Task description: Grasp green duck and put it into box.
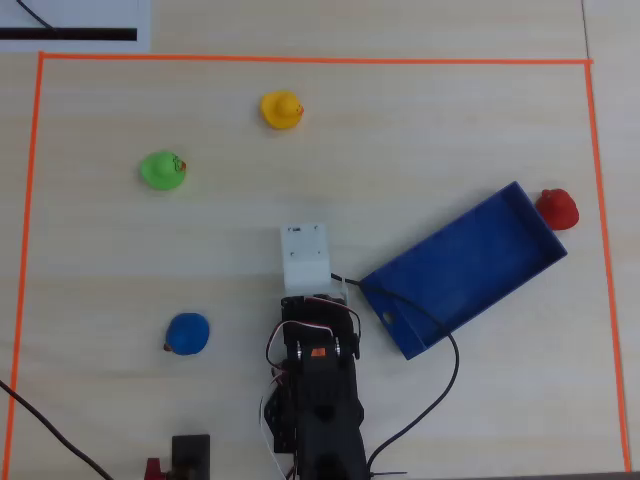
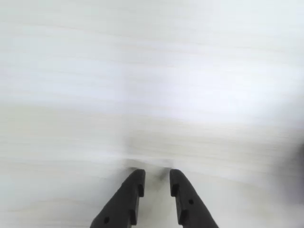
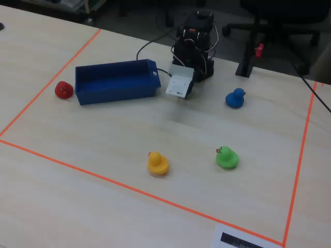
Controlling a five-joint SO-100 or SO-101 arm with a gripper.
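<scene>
Showing only claw (image 2: 156, 176) (narrowly parted); overhead shows green duck (image 1: 162, 169)

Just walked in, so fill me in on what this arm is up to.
Nothing is being handled yet. The arm's tool hangs over bare table with its tips slightly apart and nothing between them. The green duck sits untouched, well away from the arm, with yellow, blue and red ducks around. The blue box is empty.
</scene>
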